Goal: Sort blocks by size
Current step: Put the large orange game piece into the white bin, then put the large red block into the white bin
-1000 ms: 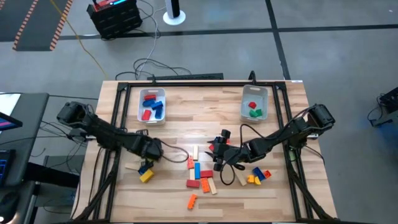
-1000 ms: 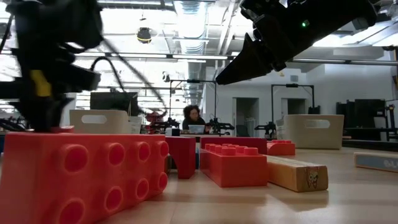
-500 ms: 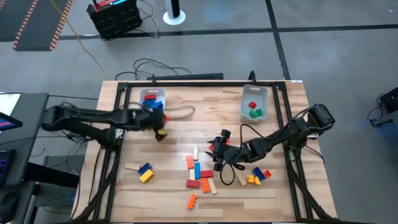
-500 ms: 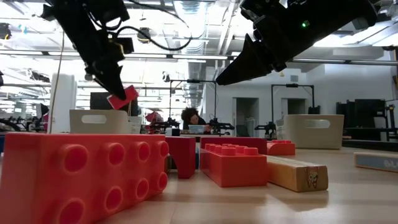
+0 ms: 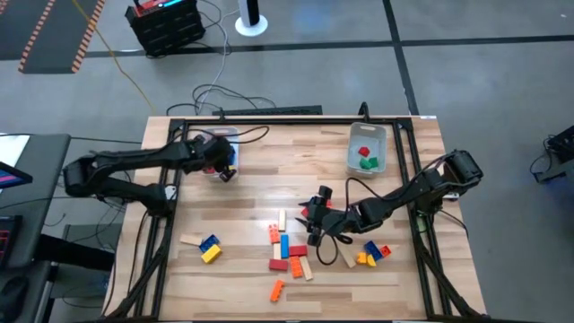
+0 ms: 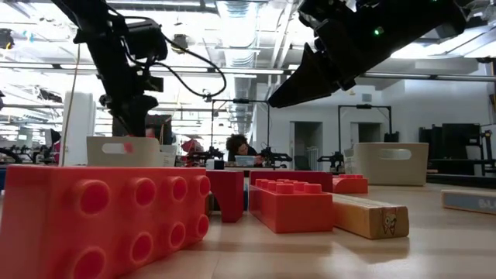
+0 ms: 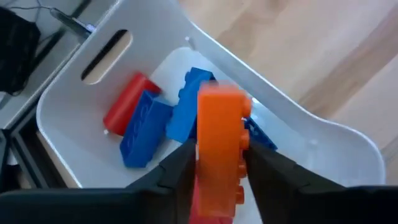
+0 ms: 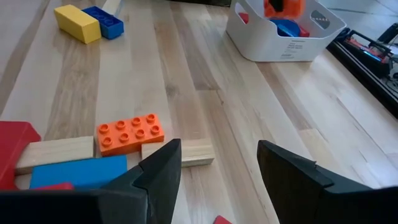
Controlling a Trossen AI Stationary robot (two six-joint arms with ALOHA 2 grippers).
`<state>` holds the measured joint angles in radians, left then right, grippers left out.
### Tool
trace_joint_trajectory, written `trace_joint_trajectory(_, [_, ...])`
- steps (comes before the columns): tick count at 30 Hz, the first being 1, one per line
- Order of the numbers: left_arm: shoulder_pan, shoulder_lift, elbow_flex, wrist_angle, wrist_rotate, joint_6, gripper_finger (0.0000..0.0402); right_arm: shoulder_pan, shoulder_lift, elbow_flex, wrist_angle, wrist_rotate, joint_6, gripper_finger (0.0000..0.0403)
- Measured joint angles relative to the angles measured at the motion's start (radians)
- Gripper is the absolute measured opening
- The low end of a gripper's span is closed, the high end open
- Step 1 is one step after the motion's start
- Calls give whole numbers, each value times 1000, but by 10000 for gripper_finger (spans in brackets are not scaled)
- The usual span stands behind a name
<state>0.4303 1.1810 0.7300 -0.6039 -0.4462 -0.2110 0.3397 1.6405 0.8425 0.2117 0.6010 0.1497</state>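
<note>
The left gripper [image 7: 214, 171] has its jaws on either side of an orange block [image 7: 219, 149], which stands on end between them; whether they clench it or have just let go cannot be told. Directly beneath sits a white bin [image 7: 292, 121] holding blue blocks [image 7: 144, 127] and a red one [image 7: 127, 102]. In the high view this gripper [image 5: 220, 164] hangs over that bin at the tabletop's [image 5: 296, 170] far left.

The right gripper [image 8: 217, 165] has its jaws spread wide with nothing between them, above the tabletop's middle. Just ahead of them lie an orange flat block [image 8: 130, 132], a tan bar [image 8: 189, 151] and a blue block [image 8: 78, 172]. Farther off rest a yellow block [image 8: 76, 23] and a second white bin [image 5: 367, 148] with green and red pieces.
</note>
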Motion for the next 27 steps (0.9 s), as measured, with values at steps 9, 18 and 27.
trace_joint_trajectory(9, [-23, -67, 81, -41, 112, 38, 195, 0, 0, 0, -26, -1, 3, 238])
trace_joint_trajectory(18, [-461, -90, 101, 90, 192, 49, 196, 1, 0, 0, -27, -75, 7, 238])
trace_joint_trajectory(27, [-734, 174, 124, 260, 180, 102, 196, 0, -4, 0, -163, -133, 88, 238])
